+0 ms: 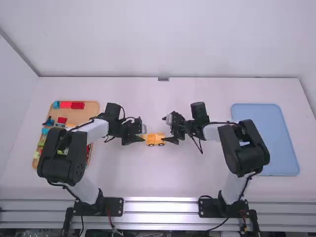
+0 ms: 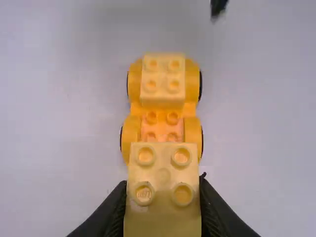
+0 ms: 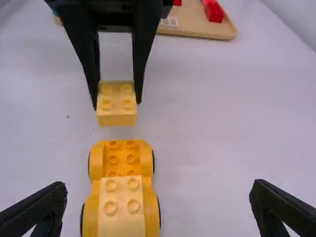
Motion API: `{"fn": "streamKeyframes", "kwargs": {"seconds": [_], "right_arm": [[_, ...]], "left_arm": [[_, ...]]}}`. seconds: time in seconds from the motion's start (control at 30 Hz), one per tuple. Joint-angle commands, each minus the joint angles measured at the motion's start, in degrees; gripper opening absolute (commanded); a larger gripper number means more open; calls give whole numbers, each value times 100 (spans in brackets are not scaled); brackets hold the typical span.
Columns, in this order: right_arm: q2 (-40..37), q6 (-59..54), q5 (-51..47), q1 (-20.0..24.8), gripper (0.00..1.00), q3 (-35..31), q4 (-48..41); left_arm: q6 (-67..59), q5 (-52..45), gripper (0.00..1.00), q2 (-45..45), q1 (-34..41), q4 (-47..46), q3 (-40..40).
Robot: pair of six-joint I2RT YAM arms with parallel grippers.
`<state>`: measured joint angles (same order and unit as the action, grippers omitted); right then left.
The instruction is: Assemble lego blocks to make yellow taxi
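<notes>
on the desk (image 1: 158, 180) stands the yellow wheeled base (image 3: 96, 163), a pale block (image 3: 121, 219) on its three o'clock end. near its nine o'clock end the left pincer (image 1: 143, 134) grips a yellow block (image 3: 116, 117); at three o'clock the right pincer (image 1: 164, 129) hangs released, fingers wide apart. farther out: blue tray (image 1: 265, 143), three o'clock; wooden tray (image 1: 81, 116), nine o'clock.

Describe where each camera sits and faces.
High view: above and behind, looking forward and down at the table; left arm and right arm show.
Left wrist view: on that wrist, looking down at the car; left gripper shows, shut on a block.
Right wrist view: on that wrist, looking across the car toward the left gripper; right gripper shows, open.
Wrist views share car and block.
</notes>
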<state>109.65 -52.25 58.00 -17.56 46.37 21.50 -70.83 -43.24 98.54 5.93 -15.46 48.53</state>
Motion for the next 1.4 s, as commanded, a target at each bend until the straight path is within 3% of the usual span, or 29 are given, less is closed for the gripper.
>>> {"fn": "streamKeyframes", "kwargs": {"seconds": [0.0,0.13,0.4,0.77,0.97,1.1,1.17,1.2,1.27,1.37], "right_arm": [[372,741,227,-52,99,-267,503],[881,750,756,-39,98,-275,1075],[1790,702,1226,-55,99,251,1086],[1906,575,708,-190,99,293,1123],[1906,573,358,-387,91,326,1115],[1906,570,328,-376,82,313,1130],[1906,573,323,-376,63,310,1108],[1906,575,326,-376,60,310,1106],[1906,573,323,-376,40,310,1084],[1906,575,321,-376,37,310,1082]], "left_arm": [[42,-446,12,-28,109,166,-4],[122,-728,8,0,122,699,-210],[538,-975,9,278,160,1071,-258],[551,-1034,8,761,157,1266,-245],[551,-1021,8,763,160,1276,-245],[549,-975,8,763,157,1276,-245],[546,-964,8,763,160,1294,-245],[546,-964,8,763,160,1298,-245],[546,-911,7,763,175,1300,-245],[551,-658,6,763,291,1294,-243]]}}
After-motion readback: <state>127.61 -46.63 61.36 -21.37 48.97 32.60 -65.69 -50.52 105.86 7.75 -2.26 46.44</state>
